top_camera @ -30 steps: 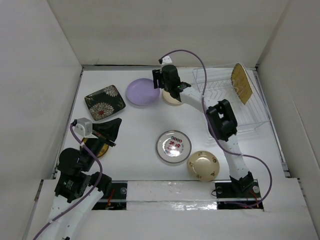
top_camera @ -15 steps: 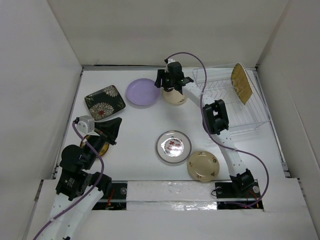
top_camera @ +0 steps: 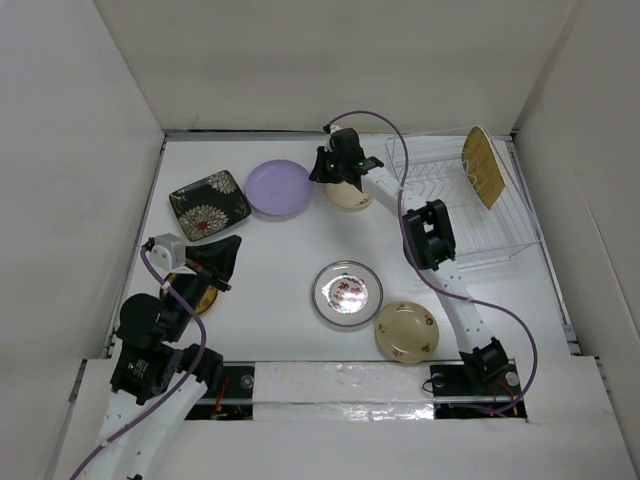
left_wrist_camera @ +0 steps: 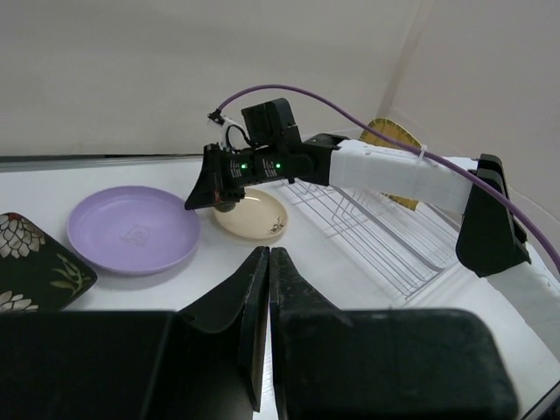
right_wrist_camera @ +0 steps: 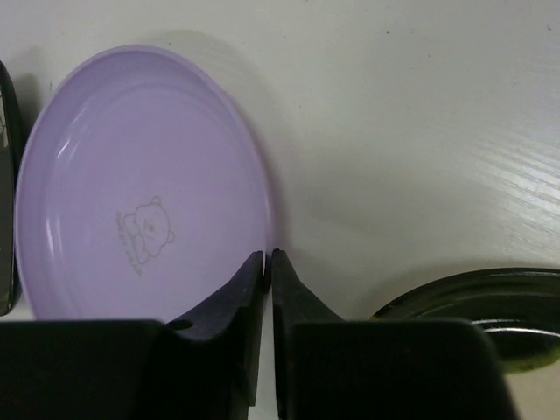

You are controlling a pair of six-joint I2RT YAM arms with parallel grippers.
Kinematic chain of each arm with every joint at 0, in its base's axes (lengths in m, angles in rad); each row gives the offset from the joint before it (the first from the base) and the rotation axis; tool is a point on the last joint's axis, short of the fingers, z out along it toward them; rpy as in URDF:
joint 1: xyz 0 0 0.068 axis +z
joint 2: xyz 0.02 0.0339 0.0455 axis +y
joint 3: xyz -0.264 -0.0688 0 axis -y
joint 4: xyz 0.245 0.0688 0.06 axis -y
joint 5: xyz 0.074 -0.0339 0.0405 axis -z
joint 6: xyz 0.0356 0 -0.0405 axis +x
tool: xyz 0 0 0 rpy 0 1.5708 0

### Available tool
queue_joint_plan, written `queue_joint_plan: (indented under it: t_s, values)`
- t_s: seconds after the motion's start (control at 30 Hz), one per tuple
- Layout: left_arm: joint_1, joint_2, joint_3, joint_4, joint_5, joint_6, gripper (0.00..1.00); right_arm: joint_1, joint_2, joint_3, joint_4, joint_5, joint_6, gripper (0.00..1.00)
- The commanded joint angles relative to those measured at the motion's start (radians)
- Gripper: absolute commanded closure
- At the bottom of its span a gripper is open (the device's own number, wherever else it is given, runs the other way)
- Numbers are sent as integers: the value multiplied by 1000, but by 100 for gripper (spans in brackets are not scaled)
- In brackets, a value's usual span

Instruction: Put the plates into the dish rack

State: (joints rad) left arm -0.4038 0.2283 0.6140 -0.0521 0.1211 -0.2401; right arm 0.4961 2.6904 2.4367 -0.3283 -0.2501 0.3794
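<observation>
Top external: right arm [top_camera: 430,236] stretched far, right fingers [right_wrist_camera: 238,299] pressed together by the lilac plate [right_wrist_camera: 140,184]; left fingers [left_wrist_camera: 252,306] also together, but high above the table

No legible writing in any view.
The lilac plate [right_wrist_camera: 131,157] bears only a faint bear outline [right_wrist_camera: 145,231] stamped at its centre, and any lettering beside it is too small to read. A small white tag [left_wrist_camera: 213,115] shows no legible marking.

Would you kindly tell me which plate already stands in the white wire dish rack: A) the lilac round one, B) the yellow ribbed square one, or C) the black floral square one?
B: the yellow ribbed square plate stands on edge in the white wire dish rack.
</observation>
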Motion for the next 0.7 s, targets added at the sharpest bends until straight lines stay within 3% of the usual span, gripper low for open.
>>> queue_joint_plan:
  t_s: [0.0, 0.2, 0.3, 0.53, 0.63, 0.67]
  values:
    - [5, -17, 23, 41, 14, 9, 98, 27, -67, -85, 110, -6, 30, 98]
    - [5, -26, 23, 41, 14, 10, 98, 48, -219, -224, 277, 44, 104, 100]
    - [5, -27, 23, 43, 14, 10, 98, 59, -364, -323, 359, 152, 89, 100]
    - [5, -49, 23, 46, 29, 5, 98, 24, -686, -517, 374, 501, -92, 100]
    - [5, -61, 23, 46, 40, 2, 98, -17, -794, -597, 339, 714, -250, 100]
    - [5, -73, 23, 46, 43, 1, 98, -27, -820, -629, 365, 862, -307, 100]
